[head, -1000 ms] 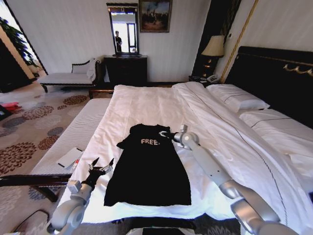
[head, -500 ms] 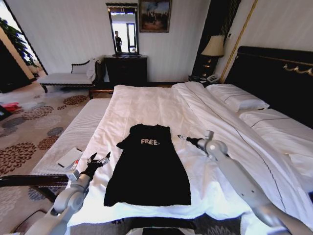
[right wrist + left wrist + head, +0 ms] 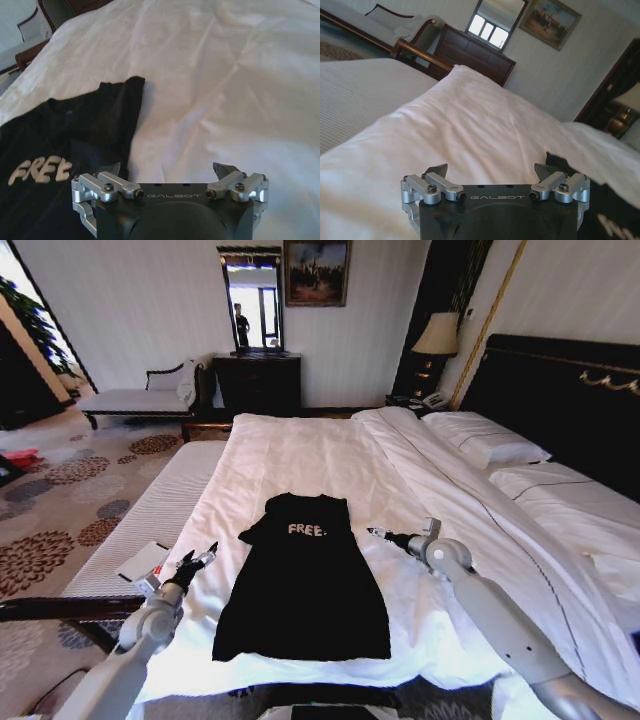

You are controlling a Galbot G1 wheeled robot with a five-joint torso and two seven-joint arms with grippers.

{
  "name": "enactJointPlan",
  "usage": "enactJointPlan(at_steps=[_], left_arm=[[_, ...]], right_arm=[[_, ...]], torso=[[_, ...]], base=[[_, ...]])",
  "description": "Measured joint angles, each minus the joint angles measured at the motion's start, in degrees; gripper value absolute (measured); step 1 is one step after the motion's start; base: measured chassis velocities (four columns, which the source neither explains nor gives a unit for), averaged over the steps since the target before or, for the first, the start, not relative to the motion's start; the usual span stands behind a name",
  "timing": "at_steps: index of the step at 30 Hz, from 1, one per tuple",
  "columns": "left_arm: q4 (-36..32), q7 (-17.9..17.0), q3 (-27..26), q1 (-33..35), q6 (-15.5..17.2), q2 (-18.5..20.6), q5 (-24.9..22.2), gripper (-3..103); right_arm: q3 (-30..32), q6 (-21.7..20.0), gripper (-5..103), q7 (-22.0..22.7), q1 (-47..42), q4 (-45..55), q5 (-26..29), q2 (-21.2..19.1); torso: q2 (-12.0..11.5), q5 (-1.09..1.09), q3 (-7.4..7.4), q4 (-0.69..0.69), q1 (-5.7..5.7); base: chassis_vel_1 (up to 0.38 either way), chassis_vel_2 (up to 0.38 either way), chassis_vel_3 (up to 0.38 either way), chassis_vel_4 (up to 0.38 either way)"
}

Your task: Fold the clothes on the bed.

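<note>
The clothes are one black T-shirt [image 3: 305,585] with white "FREE" lettering, lying flat and narrow on the near part of the bed [image 3: 300,450], collar away from me. My left gripper [image 3: 195,562] hovers open over the white duvet just left of the shirt's left edge. In the left wrist view the left gripper [image 3: 491,172] has nothing between its fingers and the shirt [image 3: 570,167] lies to one side. My right gripper [image 3: 380,535] is open above the duvet just right of the collar. The right wrist view shows the right gripper [image 3: 167,170] empty, beside the shirt [image 3: 75,135].
A striped bench [image 3: 150,505] runs along the bed's left side with a white card [image 3: 140,562] on it. Pillows [image 3: 490,445] and the dark headboard [image 3: 560,390] lie to the right. A lamp [image 3: 437,335], dresser [image 3: 258,380] and chaise [image 3: 140,395] stand at the back.
My right gripper has drawn away from the shirt's collar to the right and now hangs over bare duvet. The left arm has moved farther up the bed. The shirt lies unchanged.
</note>
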Motion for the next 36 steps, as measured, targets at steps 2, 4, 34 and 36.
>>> enactJointPlan(at_steps=[2, 4, 34, 36], left_arm=[[1.5, -0.1, 1.5, -2.7, 0.4, -0.8, -1.0, 98], [2.3, -0.1, 2.4, -3.8, 0.5, -1.1, -0.8, 95], [12.9, -0.1, 16.4, -14.4, -0.7, -2.6, 8.6, 44], [13.1, -0.2, 16.4, -14.5, -0.7, -2.8, 8.6, 34]], right_arm=[[0.1, 0.0, 100, 0.3, -0.7, 0.6, 0.0, -0.4], [0.2, 0.0, 100, 0.4, -0.9, 0.7, 0.0, -0.6], [1.2, 0.2, 100, 0.8, -1.8, 0.0, 0.0, -0.3], [1.2, 0.3, 100, 0.8, -1.8, -0.1, -0.1, -0.2]], torso=[[0.0, 0.00, 0.00, -0.02, 0.00], [0.0, 0.01, 0.00, -0.01, 0.00], [0.0, 0.01, 0.00, 0.02, 0.00], [0.0, 0.00, 0.00, 0.02, 0.00]], base=[[0.000, 0.000, 0.000, 0.000], [0.000, 0.000, 0.000, 0.000], [0.000, 0.000, 0.000, 0.000], [0.000, 0.000, 0.000, 0.000]])
